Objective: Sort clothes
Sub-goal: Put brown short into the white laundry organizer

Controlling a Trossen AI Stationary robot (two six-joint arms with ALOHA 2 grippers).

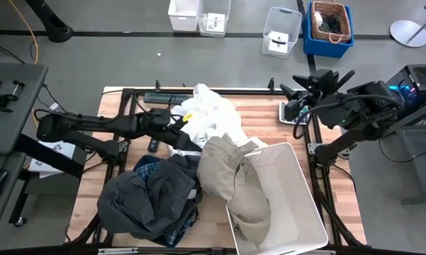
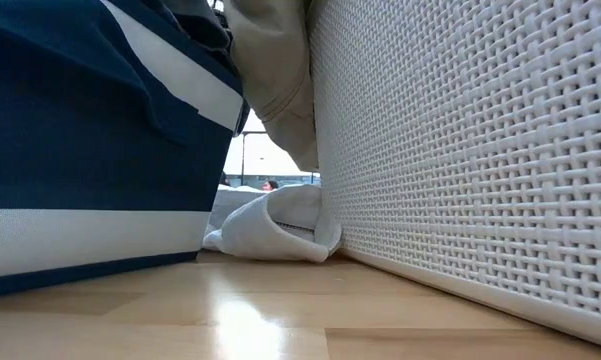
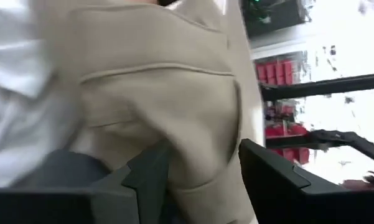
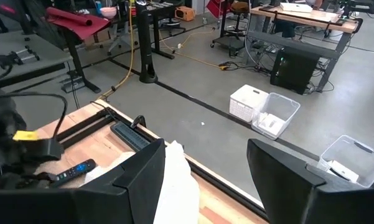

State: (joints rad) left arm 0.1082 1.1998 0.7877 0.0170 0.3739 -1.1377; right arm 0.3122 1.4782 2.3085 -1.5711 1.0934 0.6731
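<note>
The beige khaki piece (image 1: 230, 177) hangs over the white plastic bin's left rim (image 1: 234, 219), partly inside it. It fills the left wrist view (image 3: 174, 93) and shows in the low view (image 2: 280, 80). The white piece (image 1: 209, 117) lies heaped at the table's far middle. The dark grey-black piece (image 1: 138, 202) and the plaid shirt (image 1: 171, 230) lie over the navy bin (image 2: 80, 150) at the near left. My left gripper (image 3: 202, 162) is open at the khaki's far-left end, its fingers beside the white piece in the high view. My right gripper (image 1: 289, 95) (image 4: 205, 155) is open and empty above the table's far right. My left gripper's open fingers (image 3: 149, 177) stand on either side of a bulging fold of the khaki piece (image 3: 199, 143), coming level from the table's left. The cloth lies against the inner sides of both fingers and is not pinched. The rest of the khaki hangs slack over the bin's rim.
The white woven bin (image 2: 460, 150) takes up the near right of the table and the navy bin the near left, with a narrow gap between them. A black remote (image 1: 154, 145) and a power strip (image 1: 166, 97) lie at the far left. Storage bins (image 1: 280, 32) stand on the floor beyond.
</note>
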